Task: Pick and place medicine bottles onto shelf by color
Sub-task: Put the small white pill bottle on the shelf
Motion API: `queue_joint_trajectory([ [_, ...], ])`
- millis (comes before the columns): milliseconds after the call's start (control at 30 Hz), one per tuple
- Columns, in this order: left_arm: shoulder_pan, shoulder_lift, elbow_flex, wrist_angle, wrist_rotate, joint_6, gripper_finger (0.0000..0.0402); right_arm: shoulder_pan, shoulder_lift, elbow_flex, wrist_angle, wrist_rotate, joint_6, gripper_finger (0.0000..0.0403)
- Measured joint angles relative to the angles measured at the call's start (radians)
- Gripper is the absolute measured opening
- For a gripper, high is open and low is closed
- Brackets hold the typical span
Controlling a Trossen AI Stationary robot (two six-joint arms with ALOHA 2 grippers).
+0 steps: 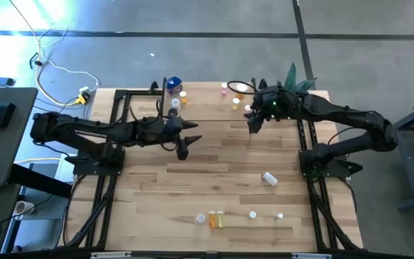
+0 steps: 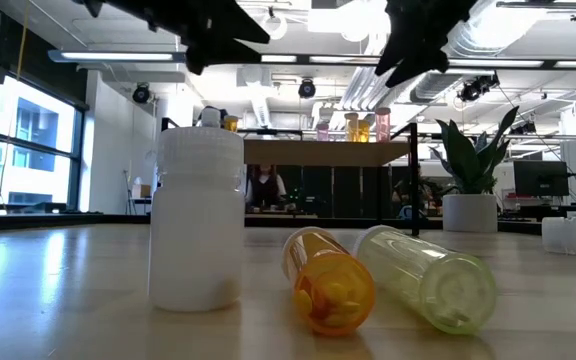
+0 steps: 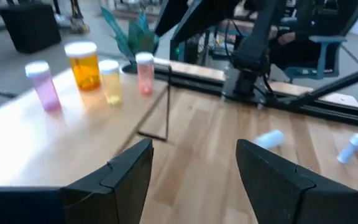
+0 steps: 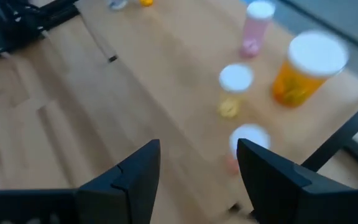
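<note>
The shelf (image 1: 207,111) stands at the table's far middle. On its right end stand a pink bottle (image 4: 255,28), an orange one (image 4: 306,68), a yellow one (image 4: 234,90) and another pink one (image 3: 144,73). On its left end stands the blue-topped bottle (image 1: 172,84) with two small ones. A white bottle (image 1: 269,178) lies on the table. Near the front edge a white bottle (image 2: 196,230) stands beside a lying orange one (image 2: 330,280) and a yellow-green one (image 2: 428,277). My left gripper (image 3: 194,149) hangs open in front of the shelf. My right gripper (image 4: 199,149) hangs open above the shelf's right end.
A potted plant (image 1: 293,75) stands at the far right beside the shelf. Two small white vials (image 1: 253,214) (image 1: 279,215) lie near the front edge. Bare tabletop (image 1: 214,165) stretches between the shelf and the front bottles. Black arm frames run along both table sides.
</note>
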Motion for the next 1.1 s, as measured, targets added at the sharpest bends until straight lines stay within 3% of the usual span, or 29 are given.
queue_joint_trajectory([
  [333, -0.078, -0.095, 0.0, -0.199, 0.0, -0.032, 0.0223, 0.218, 0.0, 0.011, -0.148, 0.0, 0.3, 0.0204],
  [867, -0.194, -0.107, 0.0, -0.26, 0.0, -0.051, 0.0223, 0.603, 0.0, 0.01, -0.37, 0.003, 0.805, 0.0204],
  [1100, -0.237, -0.106, 0.0, -0.262, 0.0, -0.055, 0.0223, 0.764, 0.008, 0.009, -0.396, 0.006, 0.956, 0.0204],
])
